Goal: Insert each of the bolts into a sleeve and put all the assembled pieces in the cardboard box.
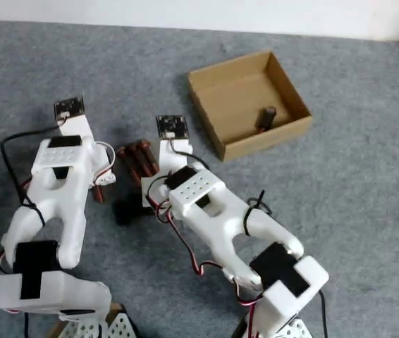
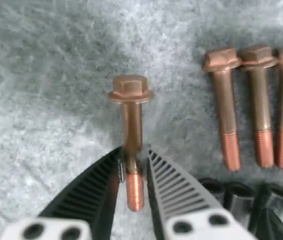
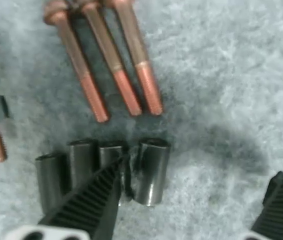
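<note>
Left gripper (image 2: 134,161) clenched on one bolt (image 2: 131,115); right gripper (image 3: 201,170) spread wide over sleeves (image 3: 151,172). Next, probably: grip a sleeve, align the bolt.

Premises type: robotics lab or workshop bench; which of the two cannot be told.
Work surface: table covered edge to edge in a grey felt-like mat (image 1: 369,211).
Equipment: left arm (image 1: 58,190) and right arm (image 1: 217,208), white plastic shells, mounted side by side.
Fit-out: loose exposed wiring (image 1: 5,144) and bare circuit boards (image 1: 69,108) at the wrists.
Stock on bench: copper-coloured bolts (image 2: 259,100) and dark sleeves (image 3: 81,165) laid in neat rows; one open cardboard box (image 1: 263,139).
</note>
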